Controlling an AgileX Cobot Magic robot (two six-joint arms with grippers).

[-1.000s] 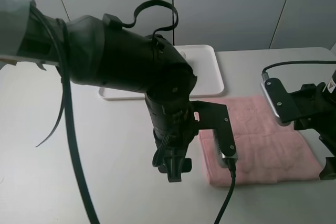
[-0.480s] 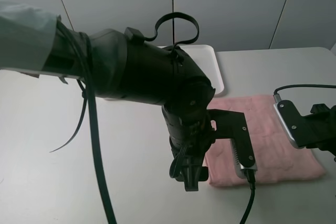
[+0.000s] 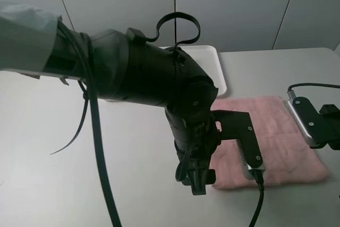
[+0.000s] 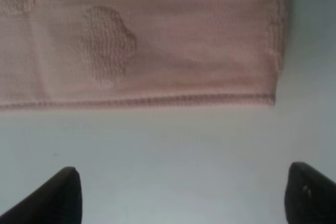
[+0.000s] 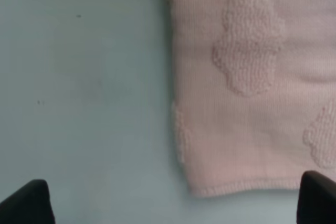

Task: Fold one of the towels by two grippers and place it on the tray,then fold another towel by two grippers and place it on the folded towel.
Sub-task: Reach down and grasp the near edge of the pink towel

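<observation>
Both arms line up on the pink towel for a two-sided grasp

The pink towel point(image 3: 276, 142) lies flat on the counter point(image 3: 42, 184) at near right, just nearer than the white tray point(image 3: 213, 62), whose visible part holds no towel. The left end effector point(image 4: 189, 198) hangs spread wide and empty over bare counter beside the towel's near-left corner. The right end effector point(image 5: 173, 203), likewise spread and empty, hangs off a corner on the towel's right side. Next, I judge, each must drop and pinch its own corner. Compared with a second ago, the left arm has swung right and nearer, and the right arm has drawn out rightward.
</observation>
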